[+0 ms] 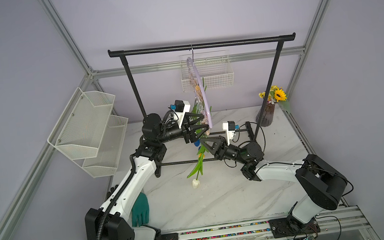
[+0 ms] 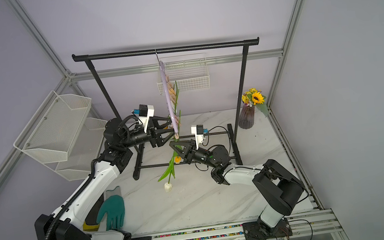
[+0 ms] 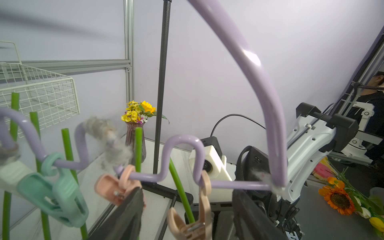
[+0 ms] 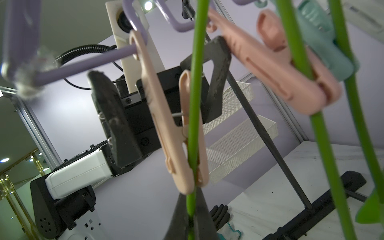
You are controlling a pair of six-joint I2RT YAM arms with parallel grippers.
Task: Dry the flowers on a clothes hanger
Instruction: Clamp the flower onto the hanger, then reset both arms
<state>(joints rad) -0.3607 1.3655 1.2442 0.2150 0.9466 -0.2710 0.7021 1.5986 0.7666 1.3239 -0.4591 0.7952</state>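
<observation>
I'm pinning: left fingers point(image 4: 116, 116) spread around the peach clothespin point(image 4: 166, 135), right fingers point(image 4: 178, 220) pinching the tulip stem point(image 4: 195, 83); next I'd release gently.

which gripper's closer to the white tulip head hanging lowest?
Right. The right gripper is shut on a green stem well above the white tulip head; the left gripper stands open higher up, at the clothes hanger's lower end.
</observation>
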